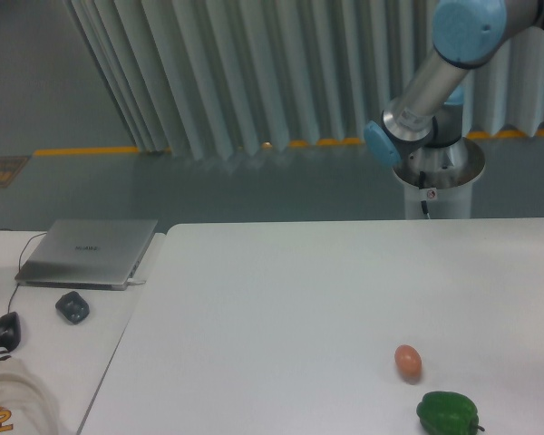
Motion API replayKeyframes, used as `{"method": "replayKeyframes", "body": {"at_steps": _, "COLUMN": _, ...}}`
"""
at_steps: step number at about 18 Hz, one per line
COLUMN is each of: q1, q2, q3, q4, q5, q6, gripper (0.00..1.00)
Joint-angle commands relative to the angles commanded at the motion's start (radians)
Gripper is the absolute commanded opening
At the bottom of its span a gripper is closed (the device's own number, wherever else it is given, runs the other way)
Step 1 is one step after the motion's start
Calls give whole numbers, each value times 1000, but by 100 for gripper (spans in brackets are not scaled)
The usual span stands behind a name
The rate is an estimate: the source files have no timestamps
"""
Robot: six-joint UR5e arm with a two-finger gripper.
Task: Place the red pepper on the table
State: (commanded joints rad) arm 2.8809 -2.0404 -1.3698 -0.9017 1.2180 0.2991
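Observation:
The large white table (281,308) fills the lower part of the camera view. The red pepper is out of view. Only part of my arm shows at the top right: a blue-capped elbow joint (470,27) and a silver link running down to the base (435,172) behind the table's far edge. The gripper itself is outside the frame.
A small orange-brown egg (408,361) lies on the table near the front right, with a green bell pepper (448,413) just in front of it. To the left, a smaller white desk holds a closed laptop (91,250), a small dark object (72,306) and a mouse (5,330).

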Motion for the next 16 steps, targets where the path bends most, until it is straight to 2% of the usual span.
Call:
{"method": "replayKeyframes", "body": {"at_steps": 6, "q1": -43, "q2": 77, "q3": -20, "q4": -104, "q5": -63, "q6": 51, "gripper": 57}}
{"method": "replayKeyframes", "body": {"at_steps": 16, "q1": -130, "q2": 143, "q3": -52, "q4": -105, "q5": -54, "q6": 119, "gripper": 57}}
